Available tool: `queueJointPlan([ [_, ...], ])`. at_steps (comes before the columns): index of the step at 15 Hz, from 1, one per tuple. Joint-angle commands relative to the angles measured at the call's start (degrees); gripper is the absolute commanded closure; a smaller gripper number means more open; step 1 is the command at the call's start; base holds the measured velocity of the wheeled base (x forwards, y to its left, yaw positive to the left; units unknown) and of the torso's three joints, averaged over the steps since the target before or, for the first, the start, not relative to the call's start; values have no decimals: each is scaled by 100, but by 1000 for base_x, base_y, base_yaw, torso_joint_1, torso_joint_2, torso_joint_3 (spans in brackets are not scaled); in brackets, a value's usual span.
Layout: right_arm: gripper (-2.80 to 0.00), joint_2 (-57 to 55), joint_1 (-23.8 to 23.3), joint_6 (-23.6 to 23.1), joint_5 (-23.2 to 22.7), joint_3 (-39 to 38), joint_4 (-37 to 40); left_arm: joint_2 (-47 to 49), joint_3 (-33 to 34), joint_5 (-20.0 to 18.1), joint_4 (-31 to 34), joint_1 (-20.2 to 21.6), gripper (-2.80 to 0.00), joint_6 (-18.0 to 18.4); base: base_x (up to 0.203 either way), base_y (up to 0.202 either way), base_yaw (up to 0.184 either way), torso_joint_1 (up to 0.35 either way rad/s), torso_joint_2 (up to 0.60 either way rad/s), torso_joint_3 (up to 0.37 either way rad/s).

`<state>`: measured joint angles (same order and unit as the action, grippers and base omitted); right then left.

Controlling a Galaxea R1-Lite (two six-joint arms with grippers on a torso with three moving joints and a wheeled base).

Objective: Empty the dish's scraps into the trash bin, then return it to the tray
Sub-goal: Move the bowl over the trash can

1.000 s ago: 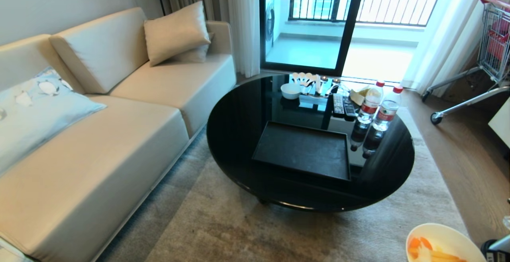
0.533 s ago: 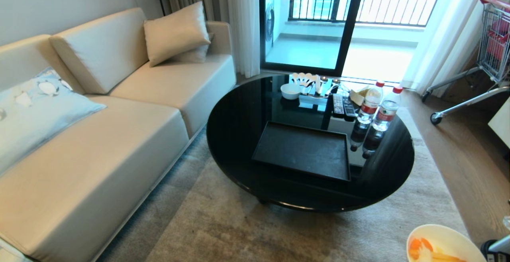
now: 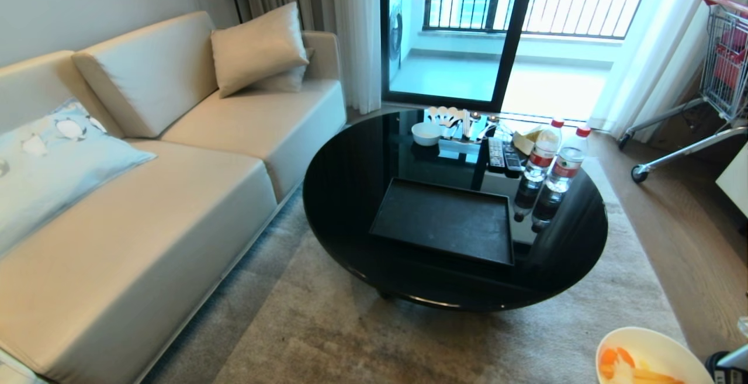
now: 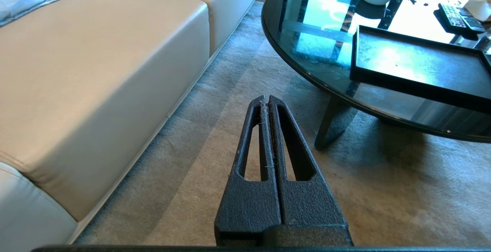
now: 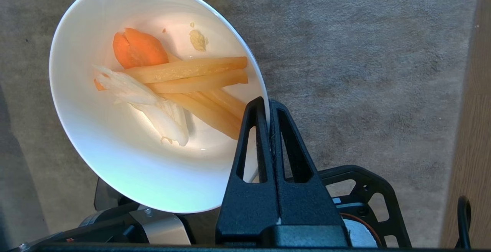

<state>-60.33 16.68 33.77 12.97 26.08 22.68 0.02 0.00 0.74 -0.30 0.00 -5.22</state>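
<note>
On the round black glass worktop, the flat matte black rectangular tray lies bare. Off it, above the grey carpet, the right gripper has its fingers clamped on the rim of the glossy cream-white round dish, which holds orange and pale yellow scraps. The left gripper hangs with fingers pressed together, holding nothing.

A: Where's the tray?
B: Middle of the tabletop; bottles at two o'clock, small bowl at twelve.
A: The dish?
B: Five o'clock (over the rug), scraps inside.
</note>
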Motion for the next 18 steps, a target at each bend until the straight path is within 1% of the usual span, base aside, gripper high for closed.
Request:
queueJointPlan([
  [1,0,-70,6,37,4,74,-37,-2,0,5,-5,0,0,-5,0,0,0,0,0,0],
  [3,0,-84,2,51,4,82,-83,-2,0,5,-5,0,0,-5,0,0,0,0,0,0],
  [9,0,-93,11,314,12,90,-53,-2,0,5,-5,0,0,-5,1,2,-12,0,0,0],
  [18,0,-84,11,420,30,94,-18,-2,0,5,-5,0,0,-5,1,11,-163,2,2,2],
])
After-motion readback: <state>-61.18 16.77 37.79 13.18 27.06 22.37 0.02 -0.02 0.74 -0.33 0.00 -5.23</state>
